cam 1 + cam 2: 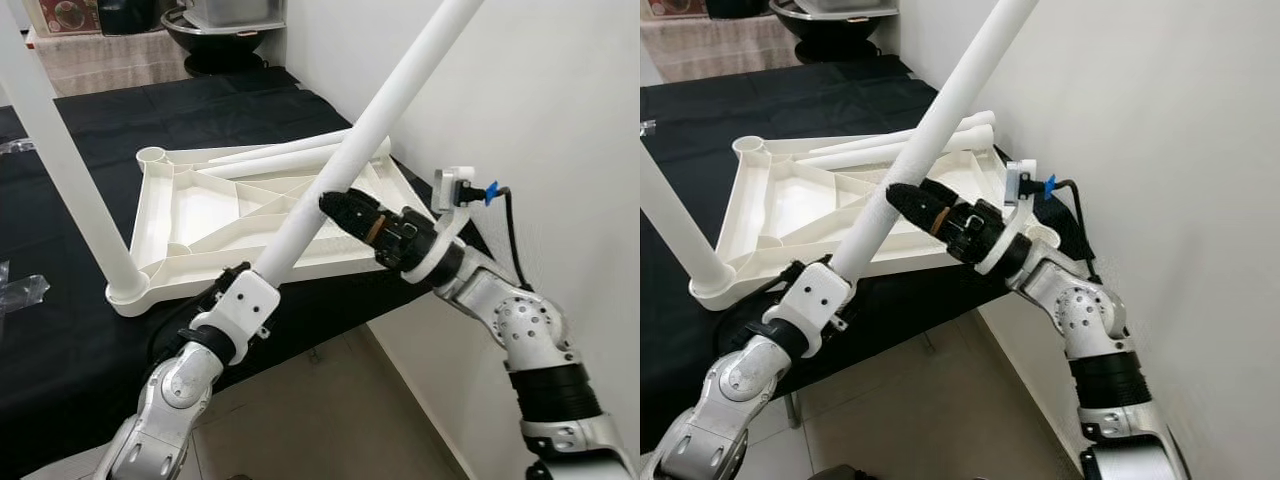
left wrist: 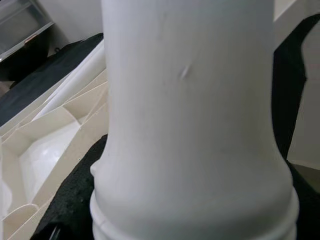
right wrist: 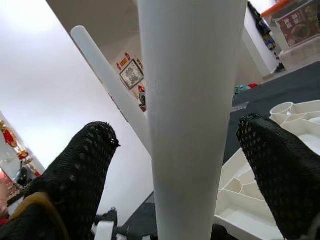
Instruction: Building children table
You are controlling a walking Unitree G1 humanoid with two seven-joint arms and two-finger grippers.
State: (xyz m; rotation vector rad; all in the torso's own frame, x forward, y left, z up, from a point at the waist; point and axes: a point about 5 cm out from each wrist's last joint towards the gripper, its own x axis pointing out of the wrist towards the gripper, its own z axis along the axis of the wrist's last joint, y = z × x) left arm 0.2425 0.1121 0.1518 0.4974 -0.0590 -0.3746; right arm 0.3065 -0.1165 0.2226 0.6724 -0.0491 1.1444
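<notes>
The upturned white tabletop (image 1: 260, 215) lay on the black desk (image 1: 60, 330). I counted four legs: one socketed (image 1: 70, 180) at eight o'clock, two loose (image 1: 290, 150) at twelve, and one slanted leg (image 1: 340, 170) gripped at its base by the left gripper (image 1: 240, 285). The right gripper (image 1: 335, 205) had its jaws spread around it.

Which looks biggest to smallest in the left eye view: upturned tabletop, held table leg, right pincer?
1. upturned tabletop
2. held table leg, though it reaches towards the camera, so unsure against the tabletop
3. right pincer
</notes>
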